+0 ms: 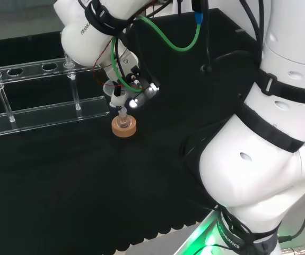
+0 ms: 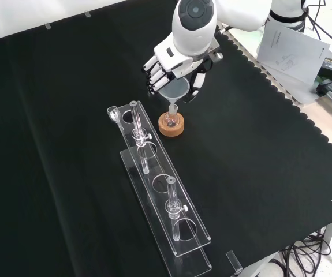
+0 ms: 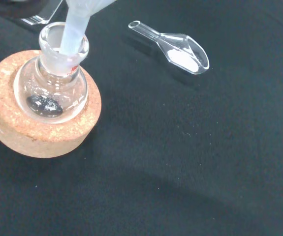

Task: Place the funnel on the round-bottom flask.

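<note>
A small round-bottom flask [image 3: 52, 86] of clear glass sits in a cork ring stand [image 3: 18, 128] on the black cloth; something dark lies at its bottom. The translucent funnel [image 2: 174, 89] hangs over it, and its stem [image 3: 73, 30] reaches into the flask's neck. The hand [image 2: 171, 63] is curled round the funnel's cone from above, seen in the front view. In the head view the hand [image 1: 133, 90] stands just above the flask [image 1: 123, 120] and the cork ring [image 1: 124, 128].
A clear acrylic tube rack [image 2: 160, 190] lies in front of the flask in the front view, also seen as the rack [image 1: 35, 90] in the head view. A glass weighing scoop [image 3: 178, 46] with white powder lies on the cloth near the flask. Papers [image 2: 290, 46] lie off the cloth's edge.
</note>
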Controlling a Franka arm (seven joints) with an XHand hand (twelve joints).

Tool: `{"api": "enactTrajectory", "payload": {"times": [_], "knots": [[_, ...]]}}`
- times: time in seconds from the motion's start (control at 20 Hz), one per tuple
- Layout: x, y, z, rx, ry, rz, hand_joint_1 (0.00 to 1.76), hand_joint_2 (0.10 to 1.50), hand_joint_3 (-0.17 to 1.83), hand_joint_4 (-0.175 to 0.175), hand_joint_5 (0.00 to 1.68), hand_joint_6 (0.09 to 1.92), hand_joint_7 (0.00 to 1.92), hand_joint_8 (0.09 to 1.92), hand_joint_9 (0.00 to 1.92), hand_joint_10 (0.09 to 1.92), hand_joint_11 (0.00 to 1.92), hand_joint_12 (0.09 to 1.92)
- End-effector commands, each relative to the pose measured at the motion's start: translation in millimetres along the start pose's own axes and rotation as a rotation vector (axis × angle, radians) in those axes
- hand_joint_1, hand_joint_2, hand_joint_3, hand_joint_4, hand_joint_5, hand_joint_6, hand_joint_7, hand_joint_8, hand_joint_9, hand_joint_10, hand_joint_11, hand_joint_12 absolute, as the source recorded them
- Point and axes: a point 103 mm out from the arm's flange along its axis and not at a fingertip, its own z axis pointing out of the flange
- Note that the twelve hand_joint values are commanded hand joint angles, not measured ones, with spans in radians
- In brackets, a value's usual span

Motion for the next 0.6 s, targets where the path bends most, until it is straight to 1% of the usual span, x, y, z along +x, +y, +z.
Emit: {"api": "enactTrajectory", "payload": {"times": [0.05, 0.25, 0.6], "knots": [[-8, 1, 6, -0.008, 0.023, 0.0, 0.73, 0.79, 0.52, -0.057, 0.53, 0.52, 0.57, 0.82, 0.82, 0.59, 0.53, 1.28], [-5, 3, 5, 0.007, 0.016, 0.003, 0.73, 0.79, 0.52, -0.059, 0.52, 0.52, 0.56, 0.82, 0.8, 0.59, 0.53, 1.29], [4, 7, 2, 0.01, 0.023, -0.004, 0.72, 0.8, 0.52, -0.062, 0.5, 0.51, 0.54, 0.82, 0.78, 0.61, 0.52, 1.29]]}}
